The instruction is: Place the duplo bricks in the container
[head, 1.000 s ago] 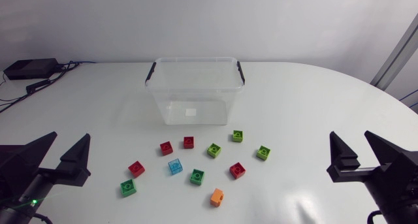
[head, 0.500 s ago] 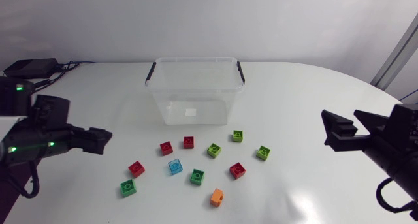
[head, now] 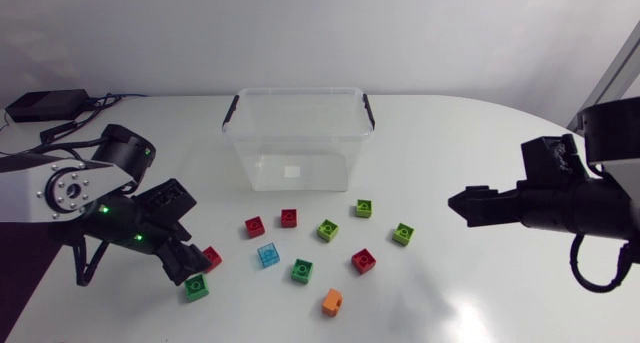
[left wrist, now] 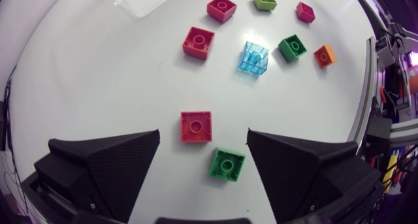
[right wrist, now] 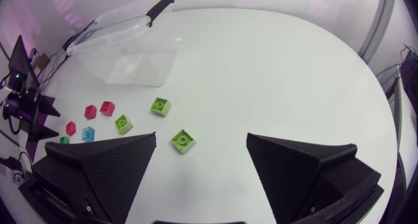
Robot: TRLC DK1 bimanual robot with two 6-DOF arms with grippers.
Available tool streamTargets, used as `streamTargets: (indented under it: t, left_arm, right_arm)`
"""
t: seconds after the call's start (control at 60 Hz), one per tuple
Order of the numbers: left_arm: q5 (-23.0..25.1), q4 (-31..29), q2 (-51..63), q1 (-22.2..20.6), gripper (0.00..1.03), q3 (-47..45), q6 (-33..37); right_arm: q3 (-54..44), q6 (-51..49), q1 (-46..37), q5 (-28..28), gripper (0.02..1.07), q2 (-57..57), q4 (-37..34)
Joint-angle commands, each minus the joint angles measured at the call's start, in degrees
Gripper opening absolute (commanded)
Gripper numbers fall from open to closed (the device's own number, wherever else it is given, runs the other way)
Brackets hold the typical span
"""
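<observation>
A clear plastic container [head: 300, 138] with black handles stands at the back middle of the table. Several duplo bricks lie in front of it: red [head: 255, 226], lime [head: 328, 229], blue [head: 268, 254], orange [head: 333, 302]. My left gripper [head: 190, 265] is open and hovers over the leftmost bricks. In the left wrist view a red brick [left wrist: 196, 127] and a green brick [left wrist: 226, 164] lie between the open fingers [left wrist: 104, 165], untouched. My right gripper [head: 470, 201] is open to the right of the bricks. A lime brick [right wrist: 182, 140] lies ahead of its fingers.
A black box with cables [head: 45, 105] sits at the far left corner. The table's right side around my right arm is bare white surface [head: 470, 143].
Both arms came in from the lower corners. My left gripper swung in over the leftmost red and green bricks. My right gripper moved in toward the bricks from the right.
</observation>
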Motion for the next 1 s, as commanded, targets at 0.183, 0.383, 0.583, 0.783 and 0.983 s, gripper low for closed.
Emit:
streamTargets:
  t: [0.183,0.383,0.583,0.783,0.983]
  left_arm:
    - [-0.3,-0.1,8.1,0.1,0.90,4.3,8.8]
    - [-2.5,3.2,13.1,0.0,0.83,4.3,11.5]
    - [-2.9,4.2,16.8,-0.3,0.69,4.6,13.0]
    - [-3.2,2.8,19.9,-1.4,0.31,4.8,14.5]
    - [-3.2,2.6,12.6,-1.3,0.30,5.0,15.3]
  right_arm:
    - [3.9,-12.8,0.7,-4.7,1.02,6.9,-2.6]
    - [4.9,-15.1,3.1,-4.6,1.02,11.7,-1.2]
    - [5.0,-16.3,4.5,-4.2,1.02,17.2,2.1]
    - [5.2,-19.4,7.1,-3.3,1.01,23.8,5.0]
    - [6.2,-23.4,9.3,-0.3,0.99,31.5,9.5]
